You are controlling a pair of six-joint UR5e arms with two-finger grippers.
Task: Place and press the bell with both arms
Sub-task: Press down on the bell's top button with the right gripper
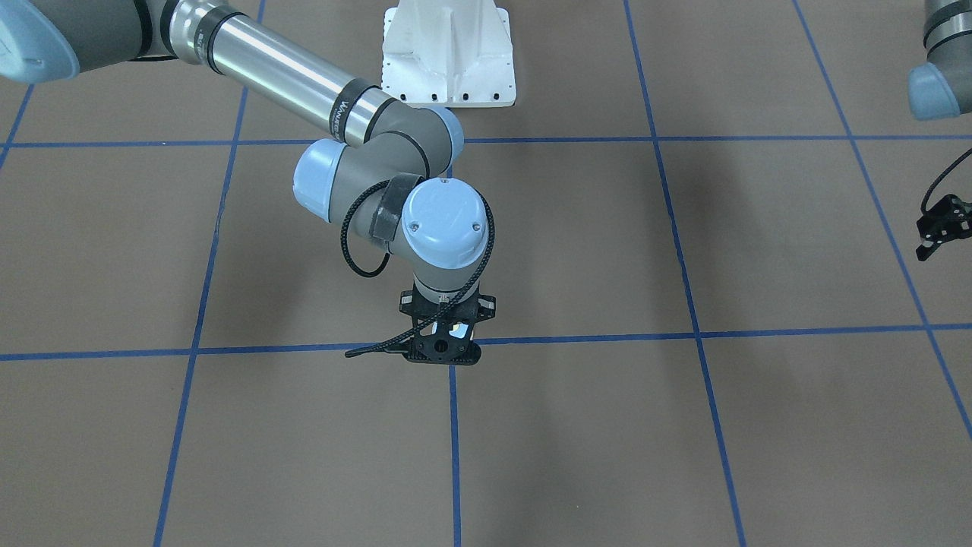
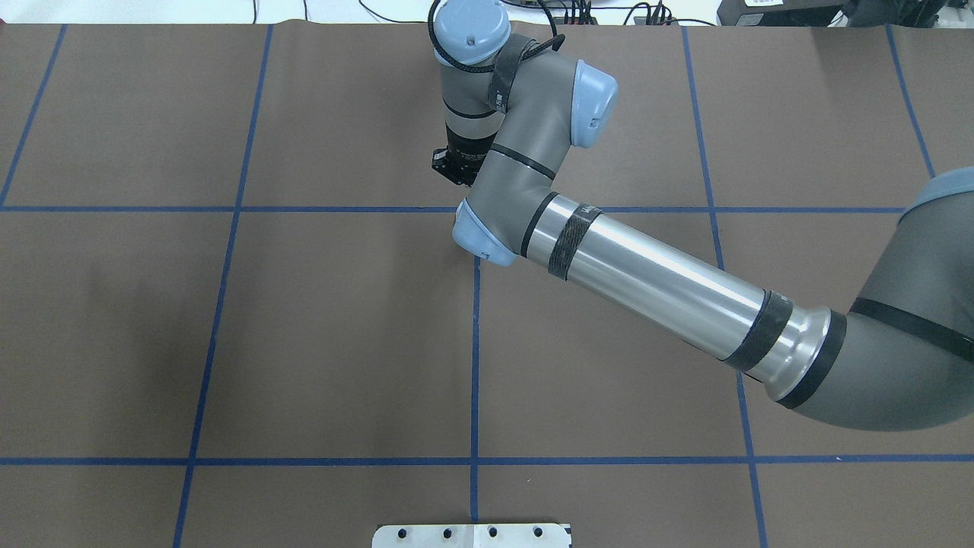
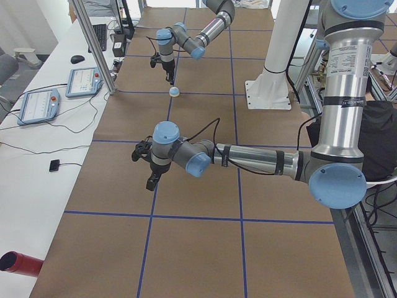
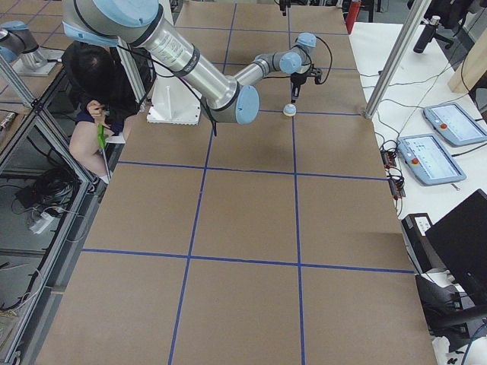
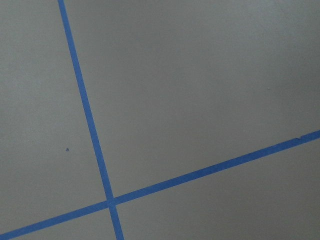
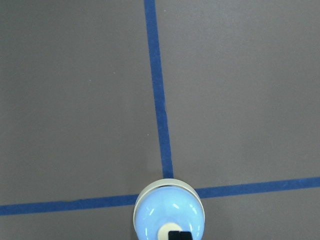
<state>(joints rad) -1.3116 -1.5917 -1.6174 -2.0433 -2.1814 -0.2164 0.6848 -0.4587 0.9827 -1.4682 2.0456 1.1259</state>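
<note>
The small light-blue bell point(image 6: 169, 214) with a cream button stands on the brown mat where two blue tape lines cross. It also shows in the exterior left view point(image 3: 175, 92) and the exterior right view point(image 4: 290, 110). My right gripper point(image 6: 180, 235) looks shut and hangs just above the bell's button point(image 3: 169, 79), holding nothing. In the front view point(image 1: 448, 353) and the overhead view point(image 2: 454, 169) this gripper and its arm hide the bell. My left gripper point(image 1: 925, 251) is open and empty. It hovers over bare mat well away from the bell point(image 3: 151, 184).
The white pedestal base point(image 1: 448, 61) stands at the robot's side of the table. Two teach pendants point(image 3: 37, 105) and a metal post point(image 3: 93, 49) are on the operators' side. A red cylinder point(image 3: 18, 264) lies at the mat's near corner. A person point(image 4: 99, 91) sits beside the base.
</note>
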